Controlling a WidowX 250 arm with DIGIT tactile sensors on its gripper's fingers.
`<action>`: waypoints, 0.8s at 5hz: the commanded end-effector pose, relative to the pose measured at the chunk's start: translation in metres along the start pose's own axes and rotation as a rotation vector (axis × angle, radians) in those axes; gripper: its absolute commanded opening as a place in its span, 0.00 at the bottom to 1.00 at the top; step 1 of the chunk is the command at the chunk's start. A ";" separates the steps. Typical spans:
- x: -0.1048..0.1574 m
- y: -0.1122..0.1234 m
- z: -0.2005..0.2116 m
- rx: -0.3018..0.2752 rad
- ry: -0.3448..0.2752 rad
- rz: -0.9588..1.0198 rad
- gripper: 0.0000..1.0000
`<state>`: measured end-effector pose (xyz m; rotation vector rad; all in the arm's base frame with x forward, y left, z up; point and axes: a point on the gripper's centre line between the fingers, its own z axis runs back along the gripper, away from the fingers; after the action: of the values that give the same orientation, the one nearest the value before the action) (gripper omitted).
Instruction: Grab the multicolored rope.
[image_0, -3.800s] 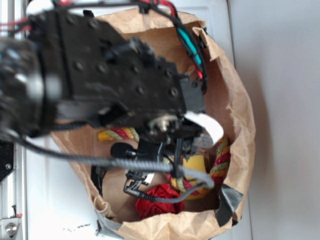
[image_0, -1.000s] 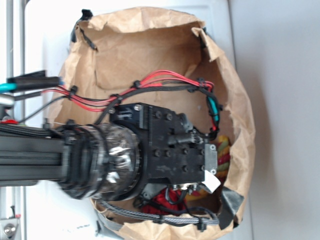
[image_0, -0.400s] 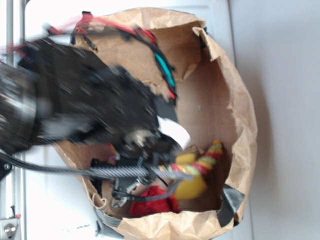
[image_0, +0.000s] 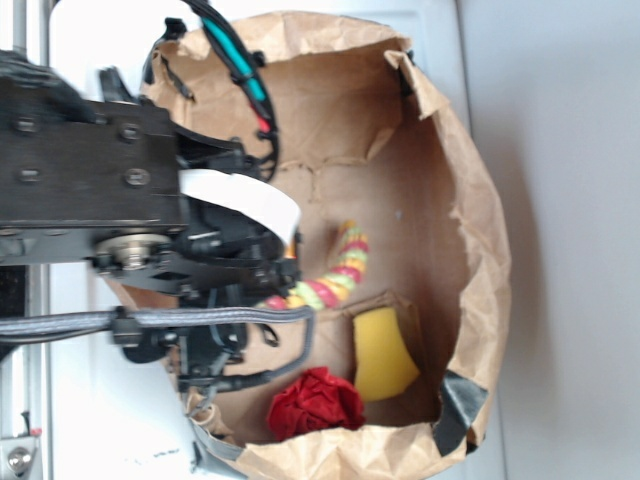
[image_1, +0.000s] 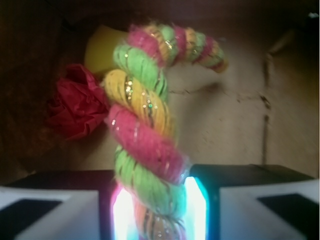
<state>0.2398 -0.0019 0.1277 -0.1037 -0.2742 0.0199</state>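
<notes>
Exterior view first: we see the brown paper bag (image_0: 470, 240) lying open on the white worktop (image_0: 560, 200), and the black arm (image_0: 90, 180) reaching into its mouth from the left. Inside the bag, the multicolored rope (image_0: 330, 280) runs out from the arm's end and curves upward over the bag's floor, its tip free. Below it lie the yellow block (image_0: 383, 352) and the red fabric ball (image_0: 315, 402), both apart from the rope.

On the wrist view we find the claw (image_1: 154, 210) closed narrowly on the multicolored rope (image_1: 145, 135), both fingers (image_1: 205, 200) pressed against its twisted red, yellow and green strands. From that grip the rope rises and bends right. The red fabric ball (image_1: 75, 107) and the yellow block (image_1: 102, 50) sit behind it at left.
</notes>
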 end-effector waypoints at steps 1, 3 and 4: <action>0.021 0.005 0.043 0.118 -0.046 0.008 0.00; 0.044 0.013 0.045 0.154 0.024 0.056 0.00; 0.046 0.013 0.044 0.161 0.032 0.057 0.00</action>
<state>0.2634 0.0248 0.1626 0.0439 -0.1786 0.0850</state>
